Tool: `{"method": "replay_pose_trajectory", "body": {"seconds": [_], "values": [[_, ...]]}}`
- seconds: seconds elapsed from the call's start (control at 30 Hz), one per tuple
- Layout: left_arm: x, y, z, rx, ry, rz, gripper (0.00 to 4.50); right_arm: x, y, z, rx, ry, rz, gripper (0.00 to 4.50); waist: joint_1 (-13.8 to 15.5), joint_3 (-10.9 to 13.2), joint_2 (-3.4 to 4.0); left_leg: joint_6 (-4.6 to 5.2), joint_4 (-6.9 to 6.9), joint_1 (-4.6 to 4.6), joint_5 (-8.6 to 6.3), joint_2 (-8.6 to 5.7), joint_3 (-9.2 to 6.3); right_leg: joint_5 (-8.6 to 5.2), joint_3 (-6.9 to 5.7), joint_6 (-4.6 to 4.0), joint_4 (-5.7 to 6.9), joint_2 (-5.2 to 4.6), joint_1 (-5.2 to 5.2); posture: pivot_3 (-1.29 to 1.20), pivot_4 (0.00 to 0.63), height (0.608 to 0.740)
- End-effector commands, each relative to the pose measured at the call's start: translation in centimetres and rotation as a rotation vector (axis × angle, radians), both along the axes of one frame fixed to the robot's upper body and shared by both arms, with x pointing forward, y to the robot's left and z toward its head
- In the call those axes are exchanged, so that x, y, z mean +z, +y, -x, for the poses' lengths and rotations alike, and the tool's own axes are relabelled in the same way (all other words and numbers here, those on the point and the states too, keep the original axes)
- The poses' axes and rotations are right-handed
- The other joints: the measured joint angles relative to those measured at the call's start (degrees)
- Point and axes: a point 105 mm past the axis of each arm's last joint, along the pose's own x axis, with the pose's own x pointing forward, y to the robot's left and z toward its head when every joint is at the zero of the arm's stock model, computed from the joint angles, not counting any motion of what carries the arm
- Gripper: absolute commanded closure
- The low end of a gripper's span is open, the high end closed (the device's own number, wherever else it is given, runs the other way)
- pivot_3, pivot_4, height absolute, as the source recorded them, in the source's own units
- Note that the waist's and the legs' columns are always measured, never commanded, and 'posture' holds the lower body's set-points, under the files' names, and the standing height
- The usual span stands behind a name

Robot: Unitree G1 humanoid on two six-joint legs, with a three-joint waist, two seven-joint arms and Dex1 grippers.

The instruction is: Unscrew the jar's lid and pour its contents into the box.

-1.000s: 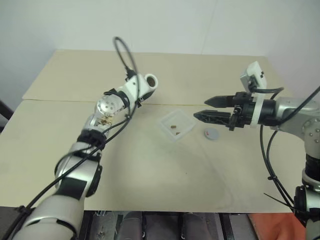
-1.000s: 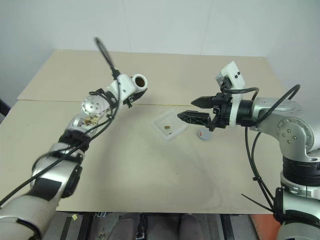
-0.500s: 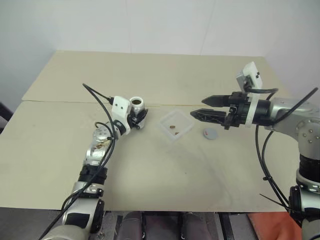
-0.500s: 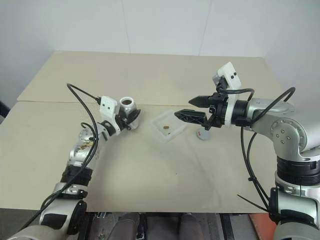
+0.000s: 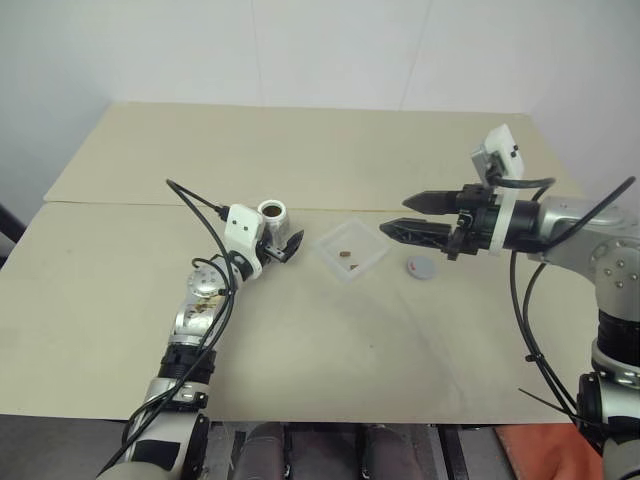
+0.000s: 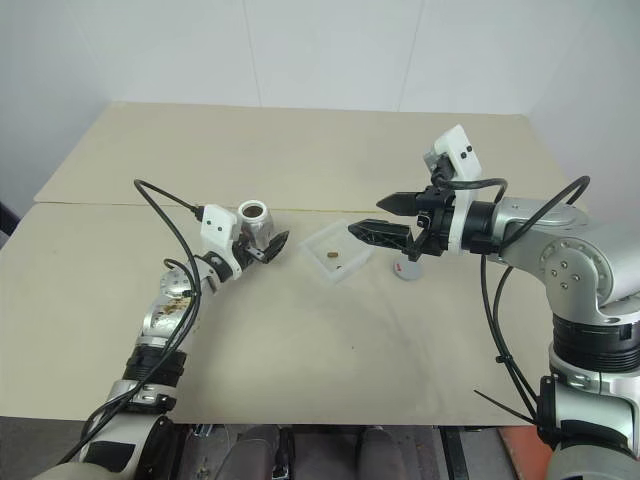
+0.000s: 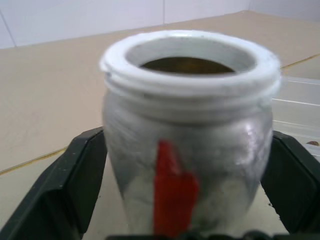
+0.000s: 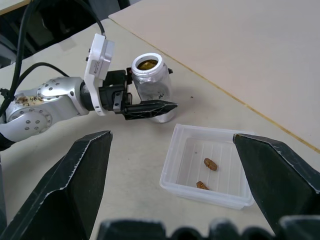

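- Left eye view: the left gripper (image 5: pixel 279 249) stands at nine o'clock of the box (image 5: pixel 353 250), fingers spread either side of the jar (image 5: pixel 272 221) (a gap shows on both sides in the left wrist view).
- Upright and lidless on the table (image 5: pixel 330 330), the jar looks light, rigid and slick; I'd grip mid-body, across the label.
- Thin clear plastic, holding brown contents (image 5: pixel 345 254), the box would likely slide if nudged.
- At three o'clock lies the flat grey lid (image 5: pixel 421 267); the right gripper (image 5: pixel 394 215) hovers agape.
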Motion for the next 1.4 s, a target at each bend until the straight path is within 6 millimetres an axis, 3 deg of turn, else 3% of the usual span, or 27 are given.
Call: {"method": "replay_pose_trajectory", "body": {"seconds": [0.03, 0.23, 0.33, 0.4, 0.5, 0.6, 0.7, 0.9, 1.4], "values": [[0.8, 0.5, 1.7, -0.055, -0.016, -0.045, 0.02, 1.4, 0.0, 0.4, 0.009, -0.071, -0.021, 0.00, -0.15, 0.00, 0.00, 0.00, -0.01, 0.01, 0.00, 0.01, 0.01, 0.00, 0.01, 0.00, 0.00, 0.00, -0.01, 0.00, 0.150, 0.740], [1.0, 3.2, 5.1, -0.068, 0.043, -0.144, 0.02, 1.0, 0.1, 0.6, 0.016, -0.049, -0.027, 0.00, -0.29, 0.00, 0.01, 0.01, -0.07, 0.07, -0.01, 0.05, 0.02, 0.00, 0.06, 0.00, 0.01, 0.01, 0.00, 0.00, 0.150, 0.740], [2.2, 3.6, 7.7, -0.145, 0.056, -0.187, 0.02, 0.7, 0.0, 0.6, 0.012, -0.044, -0.028, 0.00, -0.30, 0.00, 0.01, 0.03, -0.08, 0.11, -0.02, 0.07, 0.02, -0.01, 0.09, -0.01, 0.00, 0.01, 0.01, 0.00, 0.150, 0.740], [3.6, 4.1, 9.3, -0.238, 0.043, -0.237, 0.02, 0.6, -0.1, 0.7, 0.010, -0.042, -0.027, 0.00, -0.11, 0.00, 0.01, 0.02, -0.12, 0.13, -0.02, 0.09, 0.01, -0.01, 0.10, -0.02, 0.01, 0.00, 0.01, 0.00, 0.150, 0.740], [7.2, 6.0, 10.8, -0.368, 0.021, -0.275, 0.02, 0.7, -0.4, 0.9, 0.017, -0.046, -0.026, 0.00, -0.09, 0.00, 0.01, 0.02, -0.12, 0.16, -0.02, 0.08, 0.04, -0.02, 0.11, -0.03, -0.01, 0.01, 0.03, 0.00, 0.150, 0.740], [10.5, 7.7, 11.1, -0.439, -0.016, -0.299, 0.02, 0.5, -0.6, 1.0, 0.024, -0.057, -0.010, 0.00, 0.00, 0.00, 0.02, 0.11, -0.12, 0.19, -0.08, 0.08, 0.05, -0.03, 0.08, -0.06, -0.04, 0.03, 0.05, 0.00, 0.150, 0.740], [12.5, 8.6, 10.6, -0.485, -0.040, -0.279, 0.02, 0.3, -0.9, 1.1, 0.028, -0.065, 0.007, 0.00, 0.01, 0.00, 0.03, 0.25, -0.13, 0.24, -0.16, 0.05, 0.06, -0.04, 0.07, -0.06, -0.09, 0.04, 0.12, 0.00, 0.150, 0.740], [11.9, 10.0, 10.6, -0.635, -0.020, -0.412, 0.02, 0.4, -2.2, 1.5, 0.032, -0.099, 0.047, 0.00, -0.18, 0.00, 0.02, 0.05, -0.24, 0.24, -0.04, 0.04, 0.34, -0.04, 0.09, -0.05, -0.12, 0.06, 0.04, 0.00, 0.150, 0.740], [11.9, 10.7, 10.2, -0.646, -0.027, -0.380, 0.02, -0.2, -2.8, 2.1, 0.027, -0.131, 0.103, 0.00, -0.17, 0.00, 0.02, 0.23, -0.27, 0.23, -0.15, 0.08, 0.39, -0.04, 0.12, -0.06, -0.11, 0.06, 0.02, 0.00, 0.150, 0.740]]}}
